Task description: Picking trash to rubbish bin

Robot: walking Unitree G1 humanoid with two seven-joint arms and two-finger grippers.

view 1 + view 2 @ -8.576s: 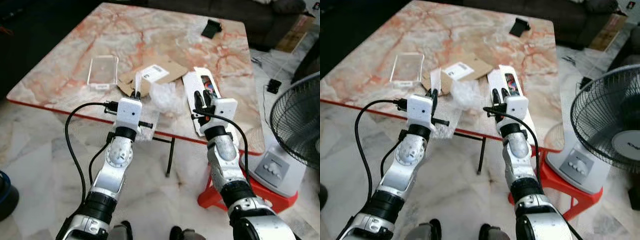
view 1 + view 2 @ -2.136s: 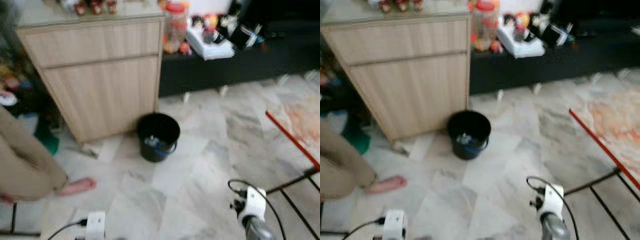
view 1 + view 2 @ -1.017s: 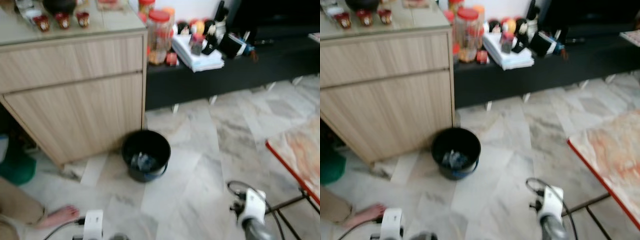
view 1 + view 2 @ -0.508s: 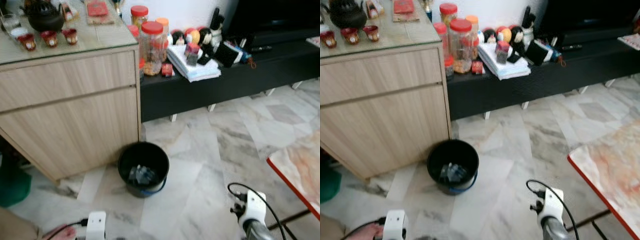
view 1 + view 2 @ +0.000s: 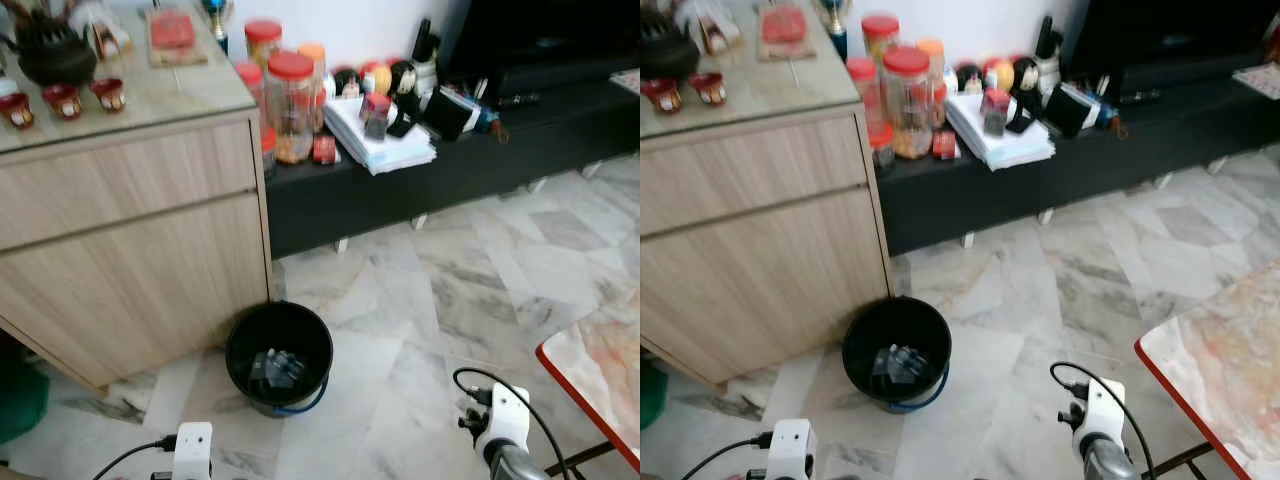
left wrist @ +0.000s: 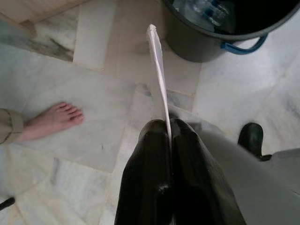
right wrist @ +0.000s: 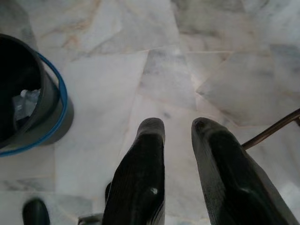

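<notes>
A black rubbish bin (image 5: 279, 357) with a blue handle stands on the marble floor beside a wooden cabinet, with clear plastic trash inside it. In the left wrist view my left gripper (image 6: 168, 129) is shut on a thin white strip of paper (image 6: 158, 70) that sticks out toward the bin (image 6: 220, 26). My right gripper (image 7: 178, 129) is open over bare floor, with the bin (image 7: 33, 101) off to one side. Both wrists sit low at the bottom edge of the eye views.
A light wooden cabinet (image 5: 130, 230) with cups on its glass top stands left of the bin. A low black shelf (image 5: 440, 160) holds jars, books and toys. A red-edged marble table corner (image 5: 600, 370) is at the right. A person's bare foot (image 6: 49, 122) rests on the floor near my left gripper.
The camera has come nearer and the bin now sits lower and closer in view. The person's foot has slipped out of the eye views. Both wrists have moved down and across.
</notes>
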